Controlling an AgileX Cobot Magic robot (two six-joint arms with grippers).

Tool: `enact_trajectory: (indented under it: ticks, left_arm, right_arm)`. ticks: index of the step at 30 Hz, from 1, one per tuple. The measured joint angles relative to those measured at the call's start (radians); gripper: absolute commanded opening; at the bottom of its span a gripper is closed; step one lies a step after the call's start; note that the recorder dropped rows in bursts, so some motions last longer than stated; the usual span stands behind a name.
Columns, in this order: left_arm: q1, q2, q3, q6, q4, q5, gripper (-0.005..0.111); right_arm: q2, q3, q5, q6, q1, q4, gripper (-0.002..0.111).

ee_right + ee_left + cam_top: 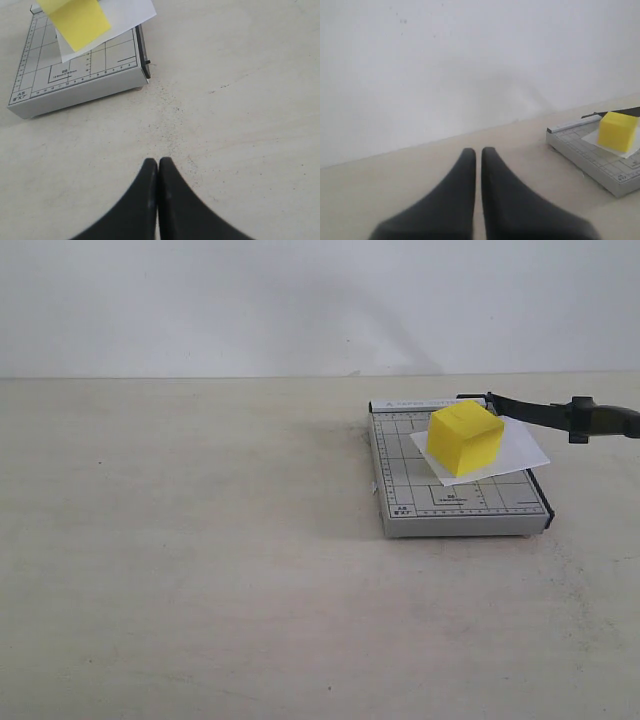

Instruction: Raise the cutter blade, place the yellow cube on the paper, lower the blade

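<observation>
The yellow cube point(465, 437) rests on the white paper point(522, 451), which lies on the grey gridded trimmer board point(400, 490). The cutter blade point(535, 411) is lifted off the board and slants from its far hinge to its thick handle point(603, 421). Neither gripper appears in the exterior view. My left gripper point(478, 150) is shut on nothing, well short of the board point(585, 152) and cube point(617, 131). My right gripper point(158, 161) is shut and empty above bare table, apart from the board's near corner point(75, 82), the paper point(125, 15) and the cube point(75, 17).
The pale table point(200, 570) stretches wide to the left and front of the board. A white wall point(300, 300) stands behind the table's far edge. The paper overhangs the board's blade-side edge.
</observation>
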Motion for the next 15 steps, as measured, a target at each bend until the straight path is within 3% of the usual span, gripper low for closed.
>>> enact_trajectory:
  ticks: [3,9,15]
  left_arm:
    - [0.0,-0.092,-0.002,0.0,0.076,-0.028,0.004]
    - [0.0,-0.265,-0.002,-0.003,0.105,-0.234,0.004]
    - [0.0,-0.312,-0.006,-0.007,-0.01,-0.127,0.004]
  right_arm:
    - [0.0,0.0,0.0,0.0,0.0,0.0,0.0]
    - [0.0,0.0,0.002,0.0,0.0,0.001,0.0]
    - [0.0,-0.058,0.024,0.0,0.0,0.002,0.0]
